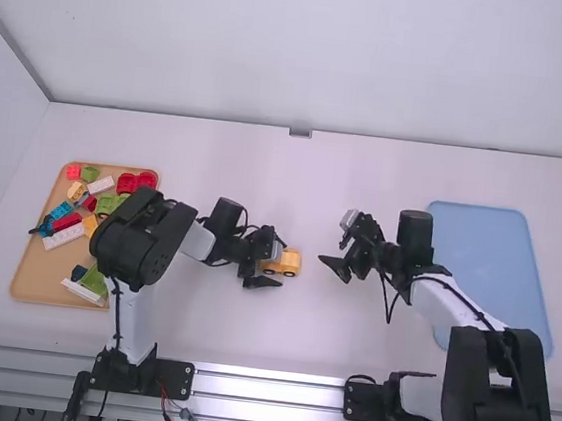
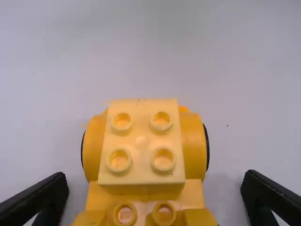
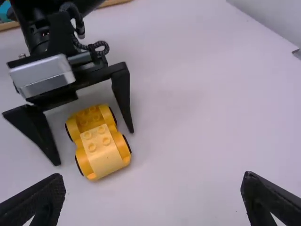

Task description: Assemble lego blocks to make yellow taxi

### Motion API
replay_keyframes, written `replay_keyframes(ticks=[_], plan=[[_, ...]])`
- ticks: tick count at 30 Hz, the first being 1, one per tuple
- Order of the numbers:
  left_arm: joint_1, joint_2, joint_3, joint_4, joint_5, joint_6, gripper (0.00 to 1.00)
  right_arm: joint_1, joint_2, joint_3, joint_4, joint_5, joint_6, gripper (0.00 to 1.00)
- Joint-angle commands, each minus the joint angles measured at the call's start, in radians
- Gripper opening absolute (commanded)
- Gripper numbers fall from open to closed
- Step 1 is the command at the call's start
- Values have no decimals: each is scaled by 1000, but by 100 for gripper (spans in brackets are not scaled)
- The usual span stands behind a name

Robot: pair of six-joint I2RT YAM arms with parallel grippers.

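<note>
The yellow car, a wheeled base [image 2: 193,141] with a pale yellow block [image 2: 142,181] on top, sits on the worktop [image 1: 277,341] between the two sides of the left jaws. Those jaws are wide apart, with a bit of room beside the car. The right jaws are also apart and empty, off to one side and aimed over toward the car. Behind the left jaws is a tan tray [image 1: 37,285] with more loose blocks [image 1: 65,236]. Behind the right jaws is a blue tray [image 1: 503,294].

The taxi looks only partly made. The base has bare bumps [image 2: 164,214] on the part nearer the left jaws' wrist, so another block may go there.

The car has wheels [image 3: 127,143] (wheels love to roll!), so one side of the left jaws could bump it first and send it away or turn it crooked. If the jaws shut too high, they could pinch the pale block and pull it off. I can't tell if that block is pushed all the way down; if it is loose, a small knock could tip it. And if the right jaws come in while the left ones are there, they could bang together.
</note>
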Motion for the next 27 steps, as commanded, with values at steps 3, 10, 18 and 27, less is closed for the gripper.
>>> replay_keyframes(ticks=[3, 10, 18, 27], plan=[[18, -55, -28, -1, 35, -71, 99, 10, -20, -28, 63, -11, 92, 99], [119, -330, -64, -175, 32, -119, 99, 8, -20, -25, 63, -13, 91, 98], [428, -682, -61, -497, -76, -364, 99, 10, -20, -25, 84, -10, 92, 98], [653, -838, -61, -524, -559, -919, 99, 8, -20, -25, 139, -9, 132, 99]])
